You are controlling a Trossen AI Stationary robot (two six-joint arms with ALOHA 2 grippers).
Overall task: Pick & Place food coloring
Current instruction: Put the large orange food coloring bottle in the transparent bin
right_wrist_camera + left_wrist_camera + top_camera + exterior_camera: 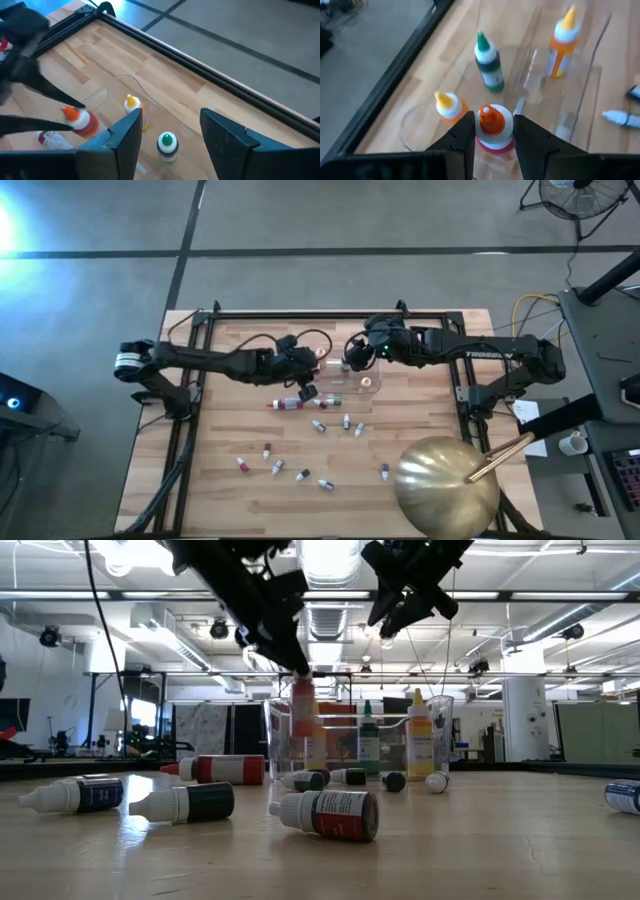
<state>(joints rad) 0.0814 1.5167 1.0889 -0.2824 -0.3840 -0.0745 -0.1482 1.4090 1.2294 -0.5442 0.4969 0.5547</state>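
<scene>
The left claw (492, 131) is gripping an orange-capped bottle (492, 125) by its neck, upright, with one dark finger on each side. It is holding the bottle over the clear plastic tub (440, 740), apparently so that it goes in standing like those already there. Inside the tub, a green-capped bottle (487, 62) and two yellow-tipped orange bottles (562, 42) are standing upright, apart from one another; the near one (449, 106) is sitting just beside the gripped bottle.

The right claw (170, 132) is hanging above the tub with its fingers parted and nothing between them, seemingly waiting clear of the left arm's work.

The remaining food coloring is lying on its side across the bench (220, 470). One white-capped dark-labelled bottle (330, 814) is resting nearest the low camera, with others (185, 802) scattered around it.

Materials: the bottles are small, round, soft-looking plastic with conical dropper tips and printed wraps. The tub is thin, transparent and straight-walled. The bench is pale planked wood inside a black metal frame. A gold dome (445, 485), smooth and reflective, is sitting at the bench's near right corner, well apart from the tub
</scene>
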